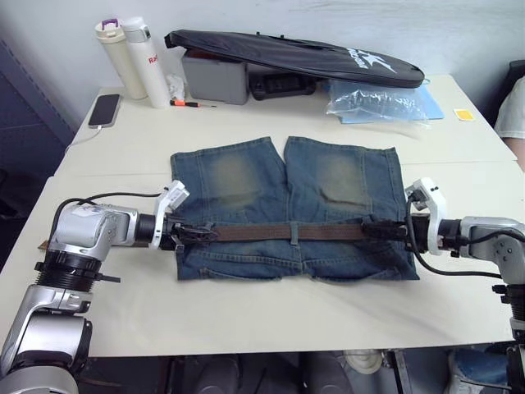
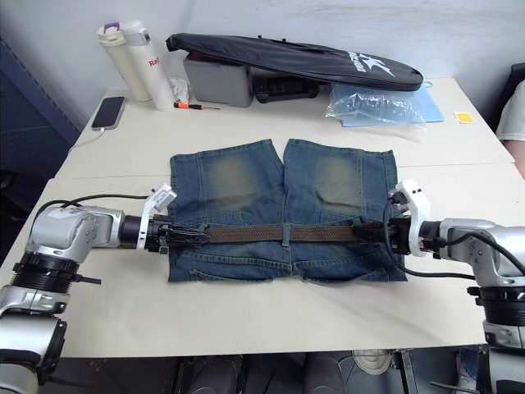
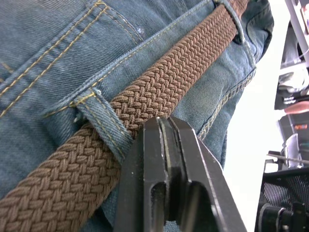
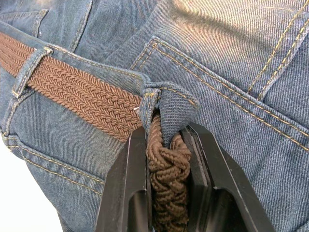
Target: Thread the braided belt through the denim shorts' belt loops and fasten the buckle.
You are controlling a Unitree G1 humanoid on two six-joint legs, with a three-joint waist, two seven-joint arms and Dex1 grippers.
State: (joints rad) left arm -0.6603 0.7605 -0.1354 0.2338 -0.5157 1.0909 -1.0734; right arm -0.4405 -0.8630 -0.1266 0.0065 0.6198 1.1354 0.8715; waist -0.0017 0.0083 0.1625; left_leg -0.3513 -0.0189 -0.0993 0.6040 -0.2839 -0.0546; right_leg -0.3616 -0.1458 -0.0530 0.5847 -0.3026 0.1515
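The denim shorts [image 1: 287, 180] lie flat on the white table [image 1: 246, 312], waistband nearest me. The braided belt [image 1: 271, 233] runs straight across the waistband, passing under a middle belt loop [image 1: 294, 232]. My left gripper [image 1: 197, 234] sits at the waistband's left end. Its fingers [image 3: 193, 159] are shut, with their tips against the belt's edge beside a belt loop [image 3: 108, 128]. At the waistband's right end, my right gripper [image 1: 373, 232] is shut on the belt [image 4: 166, 174] where it comes out twisted from another loop [image 4: 169, 108]. The buckle is hidden.
Along the far edge stand two bottles [image 1: 135, 61], a phone [image 1: 104, 109], a grey box [image 1: 215, 78], a long black bag [image 1: 295, 53] and a plastic bag [image 1: 377, 103]. A person's sleeve [image 1: 513, 115] shows at the right edge.
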